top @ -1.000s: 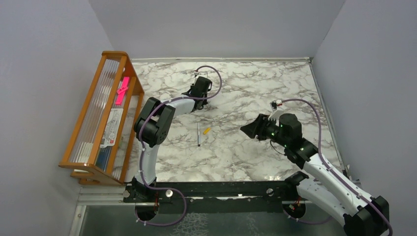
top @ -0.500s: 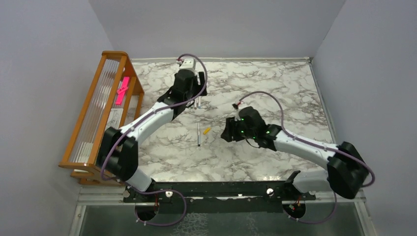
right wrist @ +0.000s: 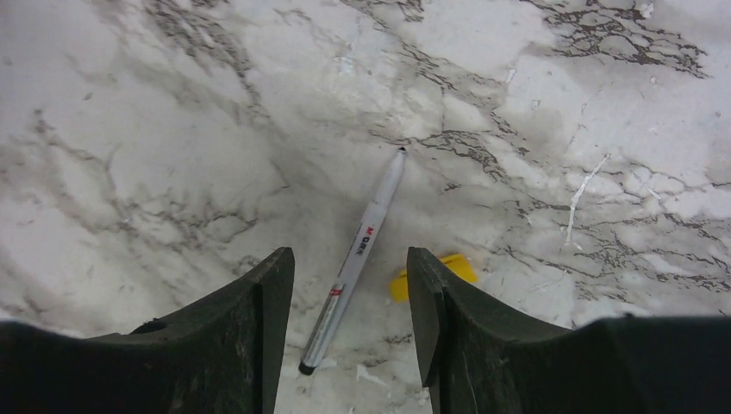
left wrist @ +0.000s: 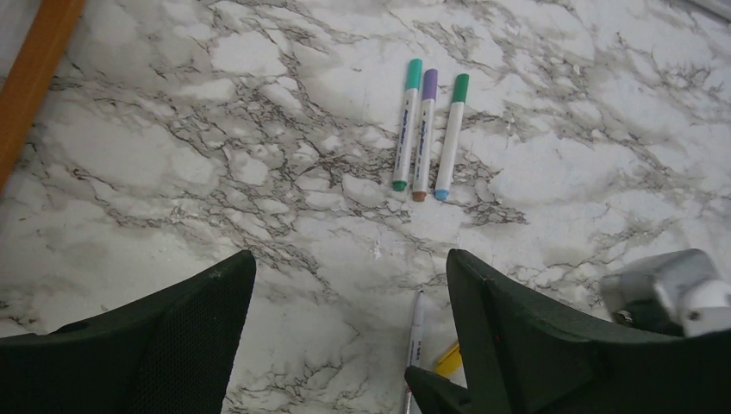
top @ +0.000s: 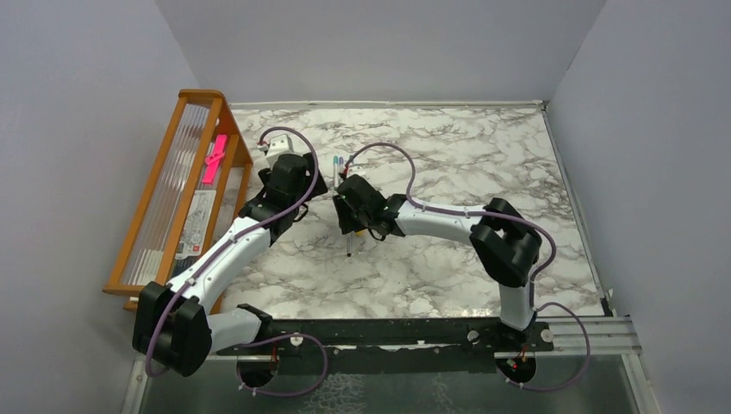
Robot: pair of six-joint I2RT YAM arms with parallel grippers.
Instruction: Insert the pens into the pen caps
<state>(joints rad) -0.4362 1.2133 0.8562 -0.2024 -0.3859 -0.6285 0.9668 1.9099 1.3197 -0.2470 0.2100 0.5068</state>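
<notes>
Three capped pens [left wrist: 424, 134] with teal, purple and green caps lie side by side at the back middle of the marble table [top: 483, 164]; from above these pens [top: 340, 162] show between the two wrists. One uncapped pen [right wrist: 353, 259] lies flat with a yellow-orange pen cap [right wrist: 431, 274] just to its right. My right gripper [right wrist: 349, 259] hangs open low over this pen, one finger on either side of it, the right finger [right wrist: 448, 328] partly covering the cap. My left gripper [left wrist: 349, 259] stands wide open and empty, short of the capped pens.
A wooden rack [top: 172, 198] holding a pink strip [top: 214, 158] and papers stands along the left edge. Its rail [left wrist: 34, 69] shows in the left wrist view. Grey walls close the table on three sides. The two grippers [top: 332, 203] are close together.
My left gripper has drawn back leftward from the back of the table and opened wide. My right arm has swung left across the table and now sits over the loose pen and cap.
</notes>
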